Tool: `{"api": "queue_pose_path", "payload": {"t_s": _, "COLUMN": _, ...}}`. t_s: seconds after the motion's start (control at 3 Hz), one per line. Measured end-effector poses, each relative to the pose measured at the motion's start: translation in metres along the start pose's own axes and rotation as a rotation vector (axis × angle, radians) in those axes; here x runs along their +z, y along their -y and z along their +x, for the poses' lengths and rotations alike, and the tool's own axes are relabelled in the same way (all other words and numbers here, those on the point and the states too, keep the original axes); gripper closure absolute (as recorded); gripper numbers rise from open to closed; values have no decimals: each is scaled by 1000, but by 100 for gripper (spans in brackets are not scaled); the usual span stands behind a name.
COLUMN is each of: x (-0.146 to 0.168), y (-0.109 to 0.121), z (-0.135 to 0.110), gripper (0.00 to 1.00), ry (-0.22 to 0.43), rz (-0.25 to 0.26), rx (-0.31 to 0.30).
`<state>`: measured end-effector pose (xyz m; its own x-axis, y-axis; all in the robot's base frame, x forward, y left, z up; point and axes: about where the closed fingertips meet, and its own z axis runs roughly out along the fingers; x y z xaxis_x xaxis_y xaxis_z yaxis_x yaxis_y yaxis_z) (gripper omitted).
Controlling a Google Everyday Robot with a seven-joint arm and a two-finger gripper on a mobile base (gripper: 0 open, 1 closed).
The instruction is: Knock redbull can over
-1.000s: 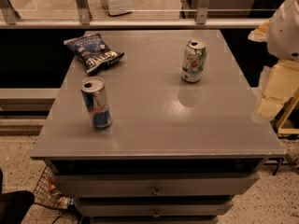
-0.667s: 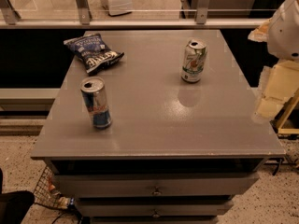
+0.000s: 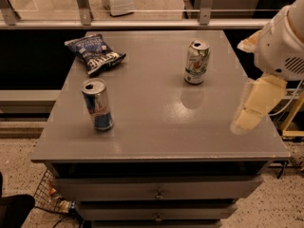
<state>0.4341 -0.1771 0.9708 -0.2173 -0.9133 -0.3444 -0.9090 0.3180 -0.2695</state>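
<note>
The redbull can (image 3: 98, 104) is slim, blue and silver with red markings. It stands upright near the front left of the grey table (image 3: 156, 127). My gripper (image 3: 251, 107) is a cream-coloured piece hanging from the white arm (image 3: 282, 44) over the table's right edge. It is far to the right of the redbull can and touches nothing. A wider white-and-green can (image 3: 196, 62) stands upright at the back, right of centre, to the left of the gripper.
A dark blue chip bag (image 3: 95, 54) lies at the back left of the table. Drawers (image 3: 159, 194) sit below the tabletop. A railing and glass (image 3: 142, 13) run behind the table. A wire basket (image 3: 52, 198) stands on the floor at the lower left.
My arm and gripper have shifted a little to the left, further over the table's right edge. Both cans and the bag have not moved.
</note>
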Motion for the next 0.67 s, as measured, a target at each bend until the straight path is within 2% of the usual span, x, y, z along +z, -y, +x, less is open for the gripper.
{"api": "queue_pose_path", "payload": {"t_s": 0.33, "x": 24, "y": -16, "z": -21, "gripper": 0, "ry": 163, "rz": 0, "rx": 51}}
{"api": "queue_pose_path", "payload": {"t_s": 0.67, "x": 42, "y": -19, "z": -41, "gripper": 0, "ry": 336, "rz": 25, "rx": 107}}
